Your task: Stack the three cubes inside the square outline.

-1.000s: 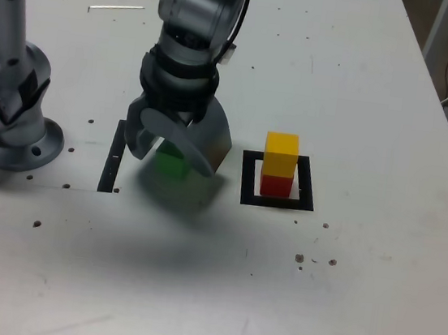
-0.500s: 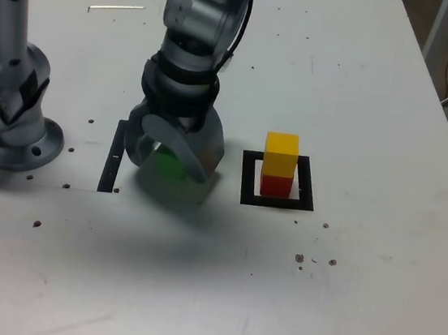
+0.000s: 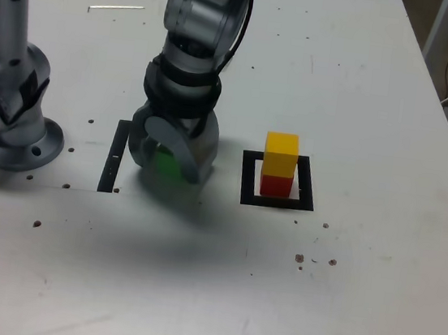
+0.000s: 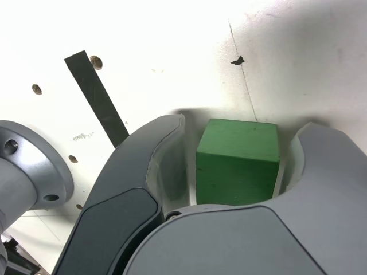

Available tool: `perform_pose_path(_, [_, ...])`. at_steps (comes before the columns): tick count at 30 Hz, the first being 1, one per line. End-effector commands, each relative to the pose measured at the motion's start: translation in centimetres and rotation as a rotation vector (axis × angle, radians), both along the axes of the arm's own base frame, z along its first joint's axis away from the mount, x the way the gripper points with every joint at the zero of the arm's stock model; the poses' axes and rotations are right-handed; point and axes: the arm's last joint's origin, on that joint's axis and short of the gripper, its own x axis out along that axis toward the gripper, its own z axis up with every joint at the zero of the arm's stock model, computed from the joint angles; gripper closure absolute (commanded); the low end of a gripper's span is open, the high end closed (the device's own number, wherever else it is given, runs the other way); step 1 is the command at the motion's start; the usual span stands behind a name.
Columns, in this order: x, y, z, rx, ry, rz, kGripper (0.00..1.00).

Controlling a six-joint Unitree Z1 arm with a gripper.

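White table (image 3: pixel 343 264) carrying red (image 3: pixel 276 186) and yellow (image 3: pixel 281 153) cubes, yellow on red, inside right outline (image 3: pixel 307 186). Gripper (image 4: pixel 238 166) closing on green cube (image 4: pixel 238 163).

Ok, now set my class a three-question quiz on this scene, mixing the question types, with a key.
1. True or false: the yellow cube sits on top of the red cube.
2. Multiple choice: what lies between the jaws of the gripper? A) the yellow cube B) the green cube C) the black strip
3. Fill in the blank: the red cube stands inside the black ______ outline.

Key: 1. True; 2. B; 3. square
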Motion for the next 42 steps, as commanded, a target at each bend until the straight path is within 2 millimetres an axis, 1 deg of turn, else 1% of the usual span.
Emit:
perform_pose_path(1, [0.0, 0.0, 0.0, 0.002, 0.006, 0.002, 0.74])
perform_pose_path(11, [0.0, 0.0, 0.1, 0.003, 0.009, 0.002, 0.74])
perform_pose_path(15, [0.0, 0.0, 0.6, 0.003, 0.012, 0.002, 0.74])
perform_pose_path(23, [0.4, 0.0, 3.1, 0.004, 0.007, 0.013, 0.74])
perform_pose_path(34, [2.3, -0.5, 7.3, -0.012, -0.022, 0.056, 0.74])
perform_pose_path(42, [3.4, -0.7, 9.1, -0.015, -0.056, 0.087, 0.74])
